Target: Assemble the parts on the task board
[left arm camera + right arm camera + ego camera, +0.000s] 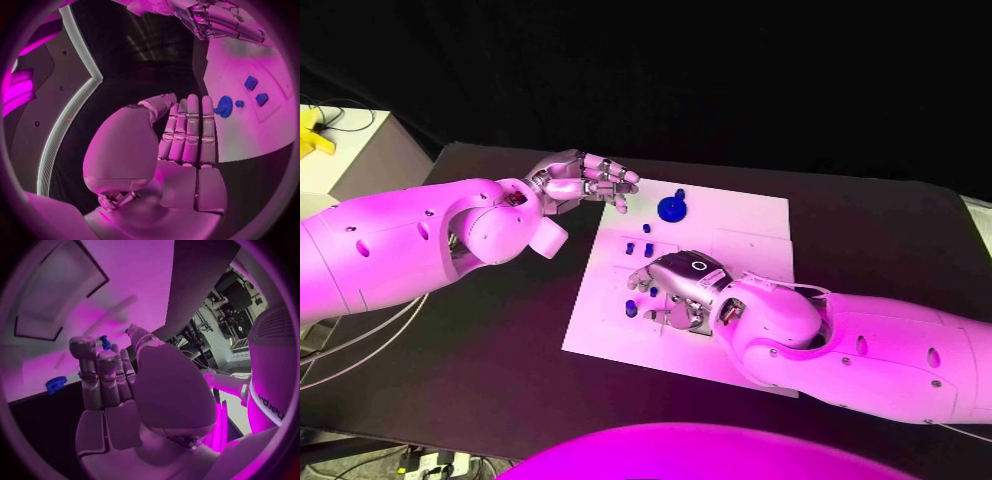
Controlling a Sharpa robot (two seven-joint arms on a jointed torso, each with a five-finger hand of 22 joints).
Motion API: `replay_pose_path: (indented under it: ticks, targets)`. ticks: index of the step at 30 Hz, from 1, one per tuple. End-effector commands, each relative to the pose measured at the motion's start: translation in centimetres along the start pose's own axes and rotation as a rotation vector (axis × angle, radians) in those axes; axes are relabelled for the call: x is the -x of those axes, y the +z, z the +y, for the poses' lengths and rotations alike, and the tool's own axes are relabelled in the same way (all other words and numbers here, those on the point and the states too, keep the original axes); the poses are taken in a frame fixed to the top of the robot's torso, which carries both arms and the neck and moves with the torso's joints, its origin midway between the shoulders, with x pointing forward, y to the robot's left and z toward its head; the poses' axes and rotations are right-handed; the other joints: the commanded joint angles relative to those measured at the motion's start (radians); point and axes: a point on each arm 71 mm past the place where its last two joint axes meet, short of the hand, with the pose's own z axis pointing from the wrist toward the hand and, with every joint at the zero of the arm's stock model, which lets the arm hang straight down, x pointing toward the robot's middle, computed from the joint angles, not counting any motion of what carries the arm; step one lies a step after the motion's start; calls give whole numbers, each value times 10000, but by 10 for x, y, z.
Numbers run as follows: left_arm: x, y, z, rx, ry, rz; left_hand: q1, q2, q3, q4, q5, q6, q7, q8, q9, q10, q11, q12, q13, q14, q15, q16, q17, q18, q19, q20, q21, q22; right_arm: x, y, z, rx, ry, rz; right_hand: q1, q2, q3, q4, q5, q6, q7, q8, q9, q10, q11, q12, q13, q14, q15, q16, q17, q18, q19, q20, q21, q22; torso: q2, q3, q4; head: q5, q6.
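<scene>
The white task board (740, 232) lies in the middle of the black table. A blue gear (674, 208) sits near its far edge, and small blue parts (646, 246) lie along its left side. My right hand (678, 285) hovers over the board's left half with its fingers pointing down. It holds nothing between the thumb and a finger. My left hand (581, 182) hangs just off the board's far left corner. Its fingers (190, 127) are straight and side by side, holding nothing. The gear (224, 106) lies just beyond those fingertips.
Two more blue blocks (256, 91) sit in the board's recesses nearer me than the gear. A rectangular recess (59, 295) shows in the board ahead of my right hand. Black table (488, 330) surrounds the board, and a pale cabinet (351, 150) stands at the far left.
</scene>
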Motion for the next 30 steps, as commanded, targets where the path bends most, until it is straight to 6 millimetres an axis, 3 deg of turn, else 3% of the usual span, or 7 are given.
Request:
replay_pose_path:
  ticks: [1, 14, 16, 18, 21, 23, 30]
  targets:
    - [-1, 0, -1, -70, -96, 149, -10, 91, -65, 18, -4, 14, 72, -69, 11, 38, 44, -23, 16, -12, 48, -36, 12, 114, 47, -14, -21, -9, 14, -7, -5, 26, 963, -813, 67, -6, 74, 167, 68, 186, 53, 131, 8, 299, -81, 223, -30, 177, -66, 106, 106, -24, 153, -42, 261, 233, -18, 1, -30, -60, 58]
    - [3, -1, 4, -41, -168, -51, -7, 94, -73, 26, -4, 10, 74, -79, 12, 47, 46, -54, 19, -15, 50, -47, 21, 114, 56, -11, -46, -23, 71, -60, -72, -1729, 4474, -1011, -734, -136, 440, 475, -333, 1526, -204, 825, 123, 3373, -661, 2326, 1101, 1221, -545, 1012, 1582, -400, 1021, -461, 2795, 1058, -169, 69, -252, -713, 393]
    - [2, -1, 5, -27, -190, -55, -7, 94, -73, 26, -4, 10, 74, -79, 12, 47, 46, -54, 19, -15, 50, -47, 21, 114, 56, -11, -46, -23, 75, -73, -90, -2424, 4930, -952, -931, 5, 288, 347, 32, 1711, -491, 1205, 368, 3212, -980, 4304, 3152, 1851, -784, 1794, 3132, -585, 1366, -695, 3912, 1425, -200, 72, -291, -885, 425]
    - [2, -2, 6, -16, -207, -53, -7, 94, -73, 26, -4, 10, 74, -79, 12, 47, 46, -54, 19, -15, 50, -47, 21, 114, 56, -11, -46, -23, 77, -83, -103, -3009, 5226, -850, -1337, 90, 98, 470, 264, 1889, -595, 1639, 677, 4783, -978, 8306, 8536, 2142, -847, 2399, 4450, -734, 1579, -755, 4965, 1758, -229, 71, -321, -1037, 424]
    - [2, -2, 8, 7, -237, -48, -7, 94, -73, 26, -4, 10, 74, -79, 12, 47, 46, -54, 19, -15, 50, -47, 21, 114, 56, -11, -46, -23, 75, -101, -121, -4080, 5666, -307, -2170, 259, -213, 513, 529, 1812, -646, 2132, 1131, 5612, -1037, 10203, 11386, 2331, -868, 2802, 5317, -871, 1739, -786, 5847, 2036, -267, 73, -356, -1252, 379]
    - [1, -2, 9, 20, -252, -52, -7, 94, -73, 26, -4, 10, 74, -79, 12, 47, 46, -54, 19, -15, 50, -47, 21, 114, 56, -11, -46, -23, 73, -114, -130, -4659, 5773, -19, -2725, 343, -508, 514, 1216, 1741, -708, 2375, 1388, 5945, -1073, 10721, 12220, 2413, -894, 2988, 5718, -938, 1819, -824, 6313, 2137, -285, 74, -362, -1363, 354]
    - [1, -2, 11, 40, -270, -80, -7, 94, -73, 26, -4, 10, 74, -79, 12, 47, 46, -54, 19, -15, 50, -47, 21, 114, 56, -11, -46, -23, 61, -143, -142, -5991, 4974, 659, -3246, 453, -920, 539, 1029, 1670, -731, 2442, 1520, 6622, -1083, 11494, 13487, 2685, -913, 3555, 6937, -1049, 1948, -851, 7024, 2281, -297, 66, -392, -1526, 257]
